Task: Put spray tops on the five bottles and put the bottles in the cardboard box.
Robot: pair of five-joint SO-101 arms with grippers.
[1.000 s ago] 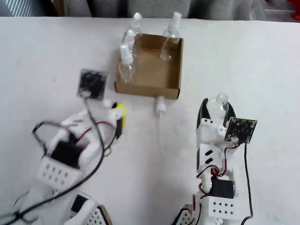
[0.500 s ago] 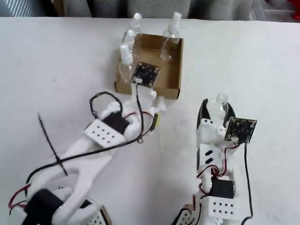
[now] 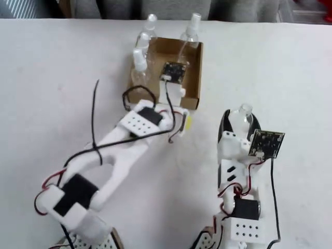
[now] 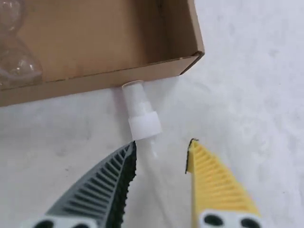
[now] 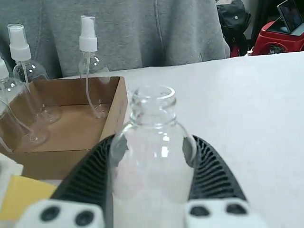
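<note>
Lying flat on the table, the spray top has its long axis roughly square to the front wall of the cardboard box. Nozzle end is against that wall, thin dip tube trails away toward 6 o'clock. Left gripper is over the tube end with jaws moderately wide, grey finger on one side and yellow on the other, straddling the tube. It's not pinched, and contact with the tube can't be told. From above, this gripper sits at the box's 6 o'clock edge.

Right gripper is at 4 o'clock of the box, well apart from it, clamped on the open bottle. Bottle is upright, long axis vertical, neck up, no top on it. Black pads press both sides of its body.

Capped bottles stand upright in the box, along its 9 o'clock wall and at its 1 o'clock corner.
</note>
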